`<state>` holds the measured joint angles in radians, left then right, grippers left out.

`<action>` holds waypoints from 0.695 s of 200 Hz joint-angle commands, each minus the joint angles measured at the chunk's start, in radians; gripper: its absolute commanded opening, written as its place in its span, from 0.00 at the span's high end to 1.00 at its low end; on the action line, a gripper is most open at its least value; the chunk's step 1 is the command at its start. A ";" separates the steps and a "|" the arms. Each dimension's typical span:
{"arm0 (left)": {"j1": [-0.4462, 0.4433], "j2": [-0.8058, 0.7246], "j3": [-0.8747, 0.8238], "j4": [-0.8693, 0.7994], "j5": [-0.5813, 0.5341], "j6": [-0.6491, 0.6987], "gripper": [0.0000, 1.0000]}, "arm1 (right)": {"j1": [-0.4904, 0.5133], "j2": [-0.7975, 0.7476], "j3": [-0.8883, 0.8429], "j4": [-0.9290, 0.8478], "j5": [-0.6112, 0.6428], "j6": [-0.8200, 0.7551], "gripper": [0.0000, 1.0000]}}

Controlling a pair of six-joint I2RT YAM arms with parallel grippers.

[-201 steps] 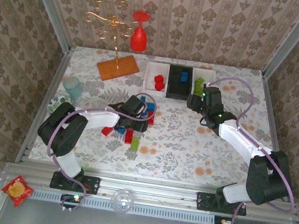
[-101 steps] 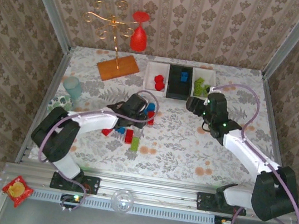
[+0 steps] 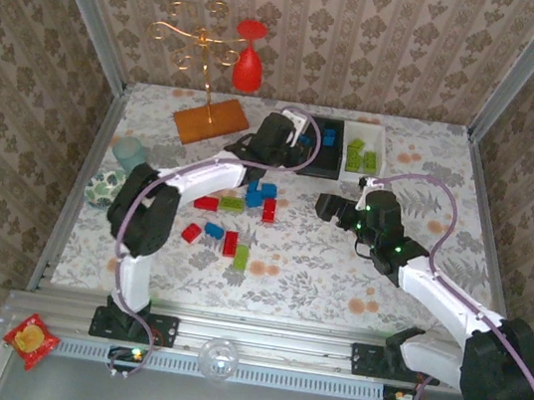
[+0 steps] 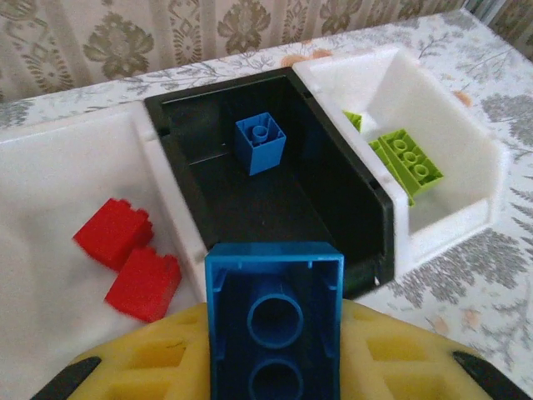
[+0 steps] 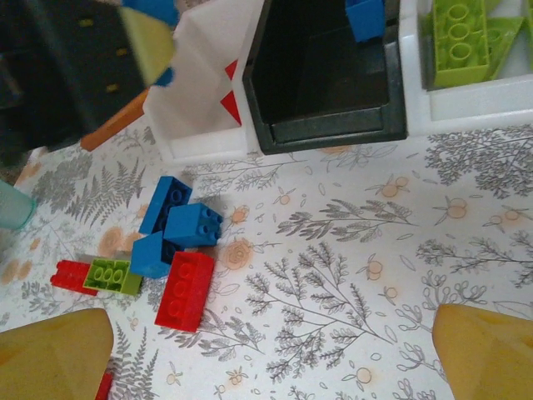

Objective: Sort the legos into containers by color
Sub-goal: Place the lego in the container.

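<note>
Left jaws are clamped tight on a blue brick [image 4: 275, 308], hollow underside facing the wrist cam, with the yellow fingers [image 4: 141, 371] pressed against it. The brick hangs right at the near edge of the black tray [image 4: 333, 200]. That tray has one small blue cube [image 4: 261, 143] sitting toward its far end. Next to it, the left white tray [image 4: 58, 167] holds two red bricks [image 4: 112, 236] touching each other. The right white tray [image 4: 450, 133] has lime bricks [image 4: 408, 158] in it. All three trays sit side by side, walls touching, at the far side of the table [image 3: 338, 261].

Right jaws are spread wide with nothing in them, the fingertips [image 5: 50, 354] way out at the bottom corners of the wrist view. They hover over bare table in front of the trays, off to the right of the loose pile.

In that pile, three blue ones [image 5: 193, 225] are bunched together with a long red brick [image 5: 185, 290] right against them. A lime brick [image 5: 112, 275] and a small red one [image 5: 71, 273] lie side by side just left of that. In the top view a few more lie nearer the arms: two reds [image 3: 230, 244], a blue [image 3: 213, 230] and a lime [image 3: 241, 254].

Further out there's an orange board [image 3: 211, 119] left of the trays, a pale cup [image 3: 129, 154] near the left edge, and a red wine glass [image 3: 249, 62] at the back.
</note>
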<state>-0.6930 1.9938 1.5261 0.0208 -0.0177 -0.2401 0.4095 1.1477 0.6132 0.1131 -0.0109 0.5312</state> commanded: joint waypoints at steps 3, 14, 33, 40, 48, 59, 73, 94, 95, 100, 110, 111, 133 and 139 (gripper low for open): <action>0.011 0.120 0.156 -0.058 0.055 0.058 0.69 | -0.004 -0.040 -0.004 -0.056 0.062 0.007 0.00; 0.013 0.183 0.235 -0.084 0.068 0.073 0.69 | -0.005 -0.052 -0.007 -0.063 0.069 0.004 0.00; 0.014 0.295 0.383 -0.152 0.069 0.088 0.68 | -0.009 -0.060 -0.015 -0.066 0.078 -0.005 0.00; 0.016 0.334 0.439 -0.182 0.070 0.093 0.68 | -0.014 -0.060 -0.018 -0.070 0.077 -0.005 0.00; 0.018 0.376 0.502 -0.213 0.076 0.098 0.65 | -0.019 -0.059 -0.025 -0.071 0.078 -0.002 0.00; 0.020 0.426 0.580 -0.247 0.078 0.105 0.60 | -0.026 -0.061 -0.032 -0.074 0.075 0.005 0.00; 0.025 0.473 0.671 -0.298 0.101 0.103 0.55 | -0.028 -0.071 -0.041 -0.078 0.072 0.008 0.00; 0.029 0.486 0.735 -0.335 0.129 0.089 0.42 | -0.029 -0.101 -0.059 -0.091 0.094 0.006 0.00; 0.029 0.484 0.734 -0.333 0.130 0.088 0.42 | -0.029 -0.103 -0.060 -0.092 0.094 0.005 0.00; 0.030 0.472 0.727 -0.330 0.137 0.084 0.39 | -0.029 -0.111 -0.065 -0.094 0.104 0.004 0.00; 0.030 0.435 0.693 -0.312 0.148 0.073 0.36 | -0.029 -0.126 -0.076 -0.099 0.118 0.002 0.00; 0.030 0.430 0.688 -0.308 0.149 0.072 0.36 | -0.029 -0.128 -0.077 -0.099 0.119 0.001 0.00; 0.030 0.274 0.489 -0.188 0.184 0.047 0.34 | -0.024 -0.155 -0.086 -0.107 0.131 -0.012 0.00; 0.030 0.220 0.414 -0.142 0.190 0.040 0.34 | -0.018 -0.160 -0.087 -0.111 0.138 -0.017 0.00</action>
<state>-0.6662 2.4214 2.1086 -0.2302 0.1143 -0.1654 0.3843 1.0210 0.5369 0.0299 0.0761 0.5297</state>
